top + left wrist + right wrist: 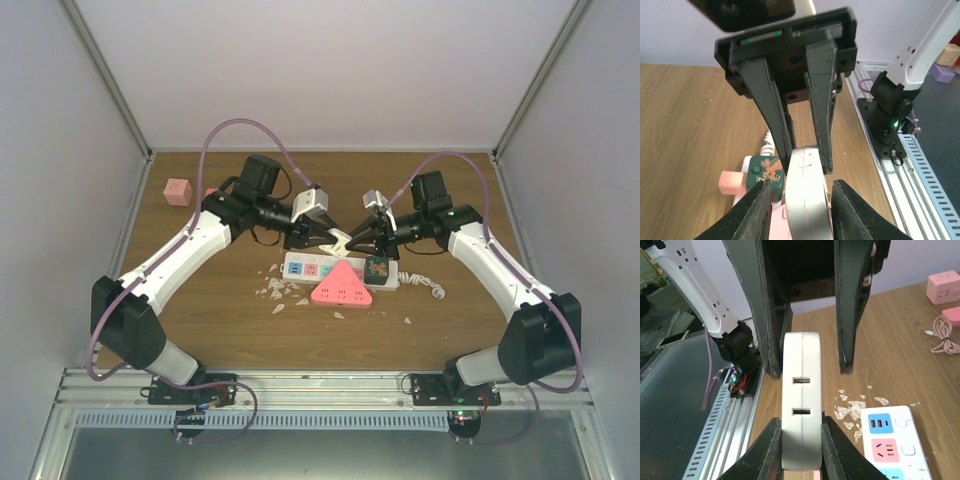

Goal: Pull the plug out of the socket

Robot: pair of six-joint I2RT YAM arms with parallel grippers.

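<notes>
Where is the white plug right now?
The white plug is mid-table in the top view, at the far edge of the socket; the right pincer grips it, the left pincer straddles it.

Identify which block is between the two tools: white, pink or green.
The white block, held between the left tool and right tool; the pink triangle and green block sit lower, at the power strip.
</notes>
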